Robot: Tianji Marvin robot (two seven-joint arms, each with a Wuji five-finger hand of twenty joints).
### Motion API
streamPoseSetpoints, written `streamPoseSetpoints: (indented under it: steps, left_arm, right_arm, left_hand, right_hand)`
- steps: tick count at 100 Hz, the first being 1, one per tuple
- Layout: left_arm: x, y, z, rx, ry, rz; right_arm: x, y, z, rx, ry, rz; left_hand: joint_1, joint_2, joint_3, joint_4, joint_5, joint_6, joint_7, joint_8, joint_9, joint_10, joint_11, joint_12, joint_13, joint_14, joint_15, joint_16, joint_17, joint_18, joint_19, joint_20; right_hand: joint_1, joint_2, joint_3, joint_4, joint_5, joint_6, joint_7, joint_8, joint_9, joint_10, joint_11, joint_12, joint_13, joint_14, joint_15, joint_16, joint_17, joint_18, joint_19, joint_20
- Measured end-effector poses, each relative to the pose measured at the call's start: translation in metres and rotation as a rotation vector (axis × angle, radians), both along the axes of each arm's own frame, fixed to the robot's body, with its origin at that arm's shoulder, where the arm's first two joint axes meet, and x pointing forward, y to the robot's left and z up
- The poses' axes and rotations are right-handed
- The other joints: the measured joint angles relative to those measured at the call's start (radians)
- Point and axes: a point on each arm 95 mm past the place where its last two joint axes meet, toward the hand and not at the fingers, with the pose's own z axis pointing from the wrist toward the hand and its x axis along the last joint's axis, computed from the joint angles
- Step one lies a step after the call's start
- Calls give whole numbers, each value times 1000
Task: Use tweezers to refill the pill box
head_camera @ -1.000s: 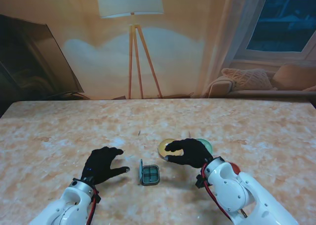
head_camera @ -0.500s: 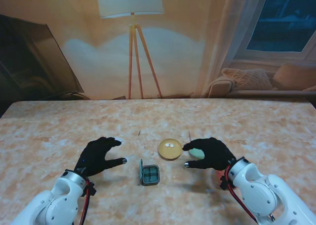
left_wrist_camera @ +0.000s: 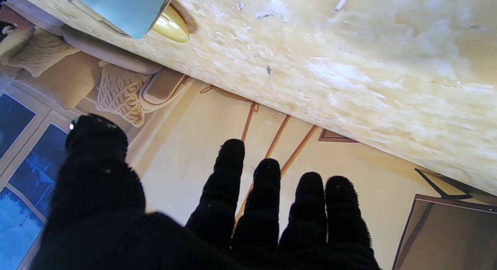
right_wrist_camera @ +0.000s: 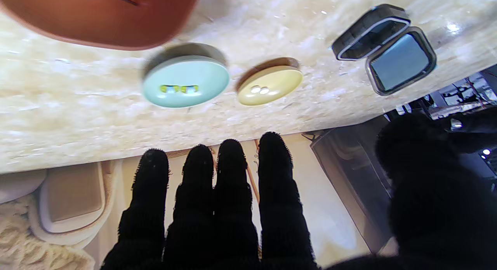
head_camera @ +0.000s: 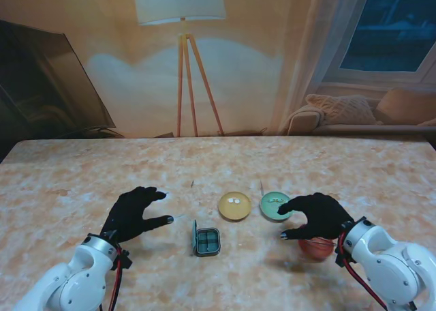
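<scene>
The open pill box [head_camera: 206,242] [right_wrist_camera: 388,52] lies between my two arms, lid standing up on its left side. Farther from me sit a yellow dish [head_camera: 234,205] [right_wrist_camera: 269,86] holding two white pills and a green dish [head_camera: 274,205] [right_wrist_camera: 185,86] holding two yellow-and-white capsules. My right hand [head_camera: 315,215] hovers open to the right of the green dish, over a red dish [head_camera: 316,248] [right_wrist_camera: 101,14]. My left hand [head_camera: 133,214] floats open to the left of the box, fingers spread. Thin metal tweezers [head_camera: 261,187] lie in the red dish.
The marble table [head_camera: 82,181] reaches far to both sides and ends at its far edge [head_camera: 218,138] before a floor-lamp backdrop. A small dark speck [head_camera: 192,183] lies beyond the box. In the left wrist view the box lid [left_wrist_camera: 124,9] and yellow dish [left_wrist_camera: 171,27] show.
My right hand has swung right, off the yellow and green dishes, uncovering both, and now hangs over the red dish. My left hand has risen a little, staying open.
</scene>
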Motion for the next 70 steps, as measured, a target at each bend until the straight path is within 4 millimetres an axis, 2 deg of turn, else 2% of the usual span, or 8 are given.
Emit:
streamPoseSetpoints:
  steps: [30,70]
  left_arm:
    - [0,-5,-4,8,-23,0]
    - [1,-13,-9,1,-55,-5]
  right_arm:
    - [-11,-34,1,-108,18,-33]
    - [-16,-62,-11,-206,64,-70]
  left_hand:
    - [0,0,0,0,11,-3,1,3,0,0,0,0,-1,0,0,0,-3,0,0,0]
    - [0,0,0,0,36,-10,49,26,0,0,11,0,-1,-9,0,0,-3,0,0,-1]
  right_hand:
    - [0,0,0,0,14,0,19,11,1,-5,27,0,27,-1,23,0,13,-8,48,0]
    - [0,0,1,0,29,0,35,12,11,-11,59,3,59,-2,53,9,23,-9,85,0]
